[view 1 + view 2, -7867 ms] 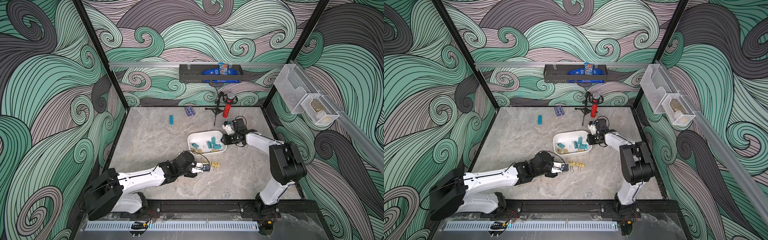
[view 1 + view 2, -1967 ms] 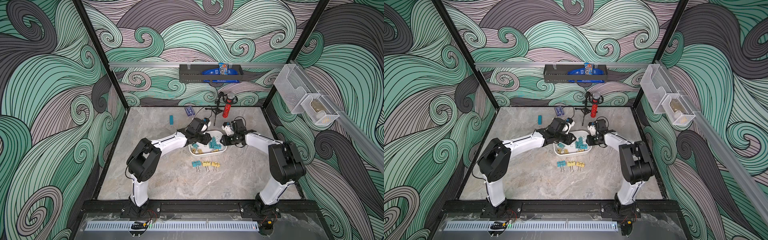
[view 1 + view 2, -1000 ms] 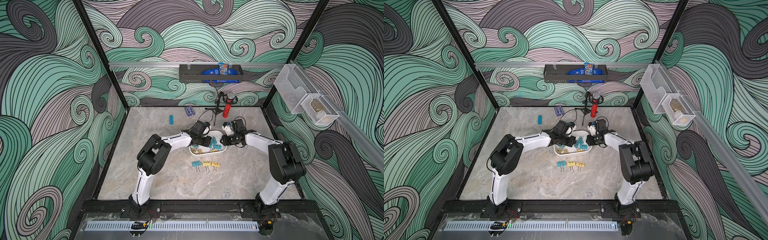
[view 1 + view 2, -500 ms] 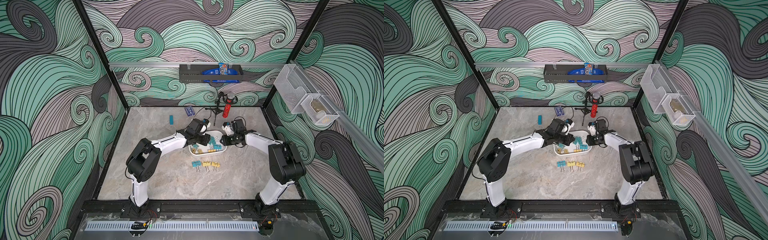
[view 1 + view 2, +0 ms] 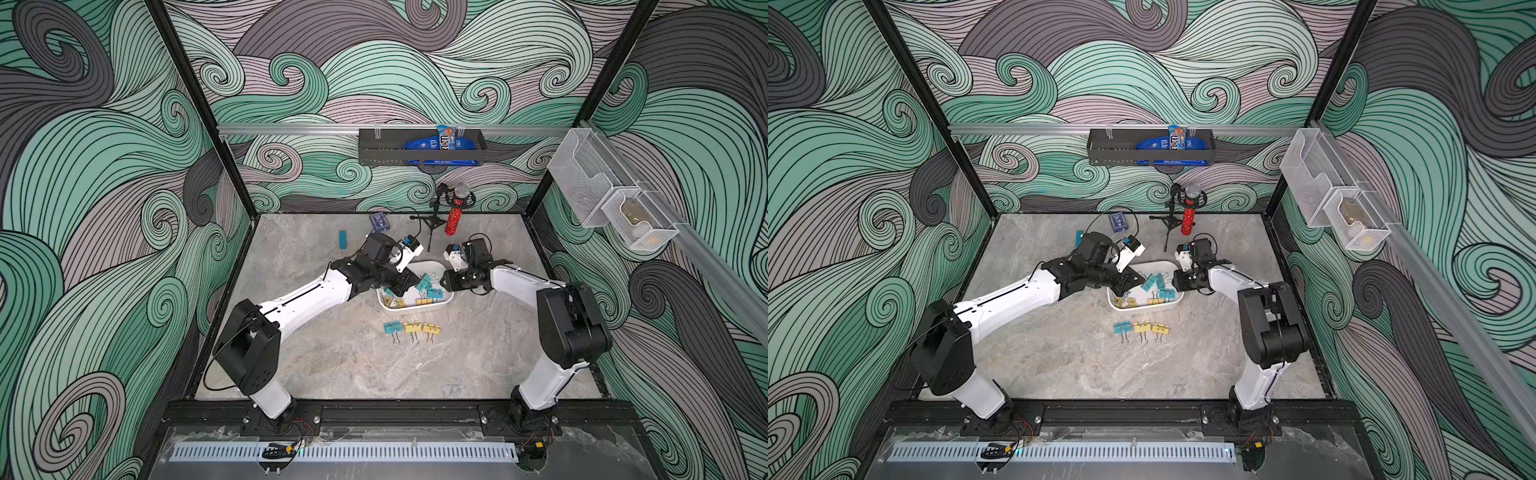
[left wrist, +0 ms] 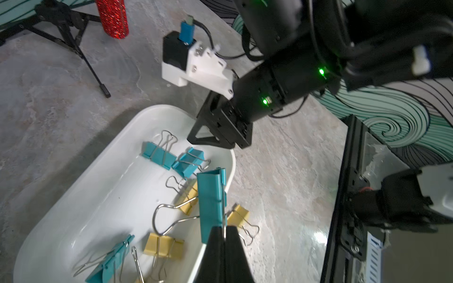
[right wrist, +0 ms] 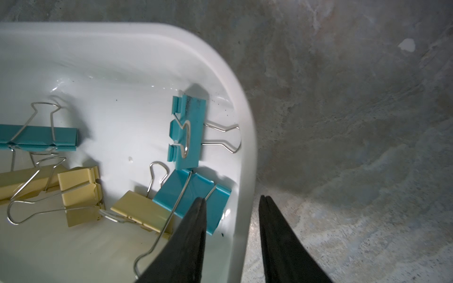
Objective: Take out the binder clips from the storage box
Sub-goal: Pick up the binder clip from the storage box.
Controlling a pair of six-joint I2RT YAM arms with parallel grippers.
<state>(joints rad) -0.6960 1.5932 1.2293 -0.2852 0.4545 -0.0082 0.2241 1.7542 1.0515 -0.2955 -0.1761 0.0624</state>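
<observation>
The white storage box (image 5: 415, 308) (image 5: 1142, 308) sits mid-table in both top views. Several teal and yellow binder clips (image 6: 158, 153) (image 7: 188, 132) lie inside it. My left gripper (image 6: 224, 230) (image 5: 409, 286) hangs over the box's left part, shut on the wire handle of a teal binder clip (image 6: 210, 201) that is raised above the others. The right gripper (image 7: 231, 198) (image 5: 446, 282) straddles the box's right rim (image 7: 245, 152), one finger inside and one outside, open around the wall. A teal clip and two yellow ones (image 5: 411, 327) (image 5: 1142, 328) lie in a row on the table in front of the box.
A red microphone on a small tripod (image 5: 455, 212), a blue card box (image 5: 380, 221) and a flat teal block (image 5: 342, 240) stand behind the storage box. A black tray (image 5: 419, 146) hangs on the back wall. Clear mesh bins (image 5: 611, 199) hang on the right wall.
The left arm's elbow has swung out to the left over the last second, while its gripper stays over the box with the teal clip. The right arm has not moved.
</observation>
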